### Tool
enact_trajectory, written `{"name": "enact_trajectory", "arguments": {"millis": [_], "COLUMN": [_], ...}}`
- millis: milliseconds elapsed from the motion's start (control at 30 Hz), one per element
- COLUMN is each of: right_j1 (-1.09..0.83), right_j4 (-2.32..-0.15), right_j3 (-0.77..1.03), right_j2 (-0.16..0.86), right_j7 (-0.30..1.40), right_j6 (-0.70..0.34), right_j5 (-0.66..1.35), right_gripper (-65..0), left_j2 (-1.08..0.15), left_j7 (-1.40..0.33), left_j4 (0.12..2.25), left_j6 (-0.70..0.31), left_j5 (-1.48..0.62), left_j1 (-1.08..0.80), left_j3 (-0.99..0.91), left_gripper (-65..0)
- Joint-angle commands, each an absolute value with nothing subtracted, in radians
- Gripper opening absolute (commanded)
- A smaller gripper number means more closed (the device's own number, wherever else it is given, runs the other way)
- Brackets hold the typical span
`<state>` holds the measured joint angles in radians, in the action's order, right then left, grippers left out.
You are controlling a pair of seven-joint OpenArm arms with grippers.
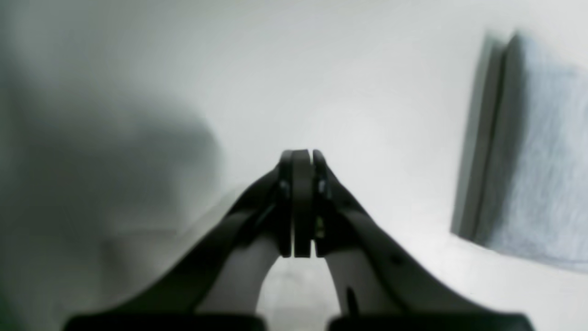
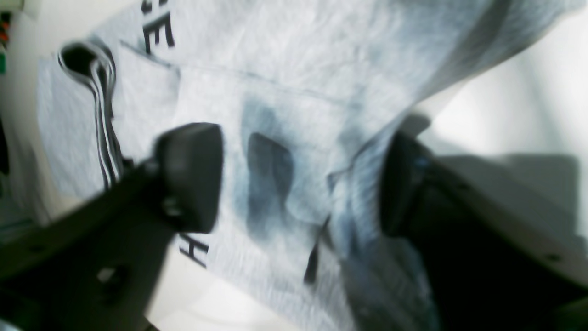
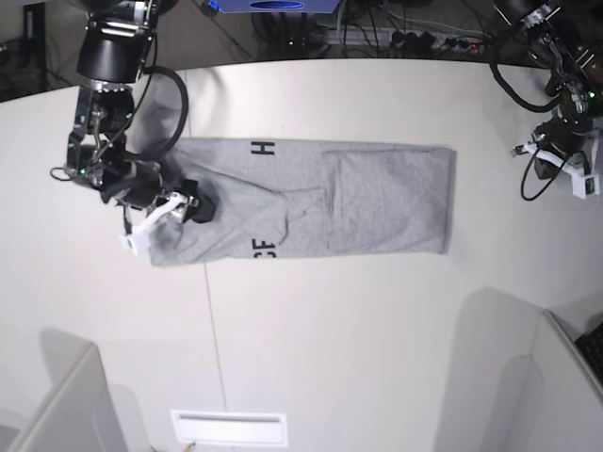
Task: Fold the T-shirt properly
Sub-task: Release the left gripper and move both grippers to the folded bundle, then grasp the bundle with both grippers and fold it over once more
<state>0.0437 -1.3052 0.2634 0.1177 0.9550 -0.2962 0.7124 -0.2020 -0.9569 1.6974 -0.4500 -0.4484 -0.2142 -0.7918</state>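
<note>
Broadly, the smooth off-white matte table (image 3: 339, 339) fills the base view, its far edge curved, with a tangle of dark cables and a blue box behind it and pale grey partition panels at both near corners. On it lies the heather-grey cotton T-shirt (image 3: 377, 202), folded into a long flat band running across the table, soft and faintly mottled, with bold black block letters showing at both long edges near its collar end. The right wrist view shows overlapping folded layers and a plain grey folded edge.

The black right gripper (image 3: 188, 205) sits over that collar end, its jaws spread wide with loose cloth bunched between them; whether the pads touch the fabric cannot be told from the blur.

The black left gripper (image 1: 301, 202) hangs well apart from the shirt, past its other end, its flat rubbery pads pressed together on nothing.
</note>
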Motion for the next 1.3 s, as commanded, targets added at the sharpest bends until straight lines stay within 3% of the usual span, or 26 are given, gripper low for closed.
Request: {"name": "enact_trajectory", "arguments": {"millis": [0,100,233,333,733,1000,1267], "right_j1": [0.03,0.031,0.03,0.03,0.05,0.061,0.059], "right_j4": [-1.27,-1.259,-1.257,-1.257,-1.337,-1.557,-1.709], "right_j3": [0.252,0.251,0.251,0.251,0.248,0.249,0.067], "right_j2": [0.116,0.116,0.124,0.127,0.147,0.024,-0.025], "right_j7": [1.027,1.026,1.021,1.017,0.932,0.951,0.99], "right_j6": [-0.272,-0.272,-0.272,-0.272,-0.269,-0.269,-0.24], "right_j5": [0.634,0.634,0.633,0.633,0.582,0.248,0.216], "right_gripper": [-29.3,-38.1,-46.5,-64.1,-65.0,-65.0,-65.0], "left_j2": [-0.223,-0.226,-0.229,-0.225,-0.18,-0.139,-0.143], "left_j7": [-0.885,-0.765,-0.743,-0.717,-0.702,-0.705,-0.708], "left_j4": [1.704,1.661,1.573,1.526,1.517,1.578,1.629], "left_j6": [-0.455,-0.453,-0.452,-0.452,-0.449,-0.447,-0.447], "left_j5": [-0.437,-0.372,-0.328,-0.286,-0.209,-0.209,-0.208], "left_j1": [-0.208,-0.209,-0.174,-0.157,-0.12,-0.114,-0.113], "left_j3": [-0.769,-0.676,-0.584,-0.559,-0.305,-0.124,-0.114], "left_gripper": [-65.0,-65.0,-65.0,-65.0,-65.0,-65.0,-65.0]}}
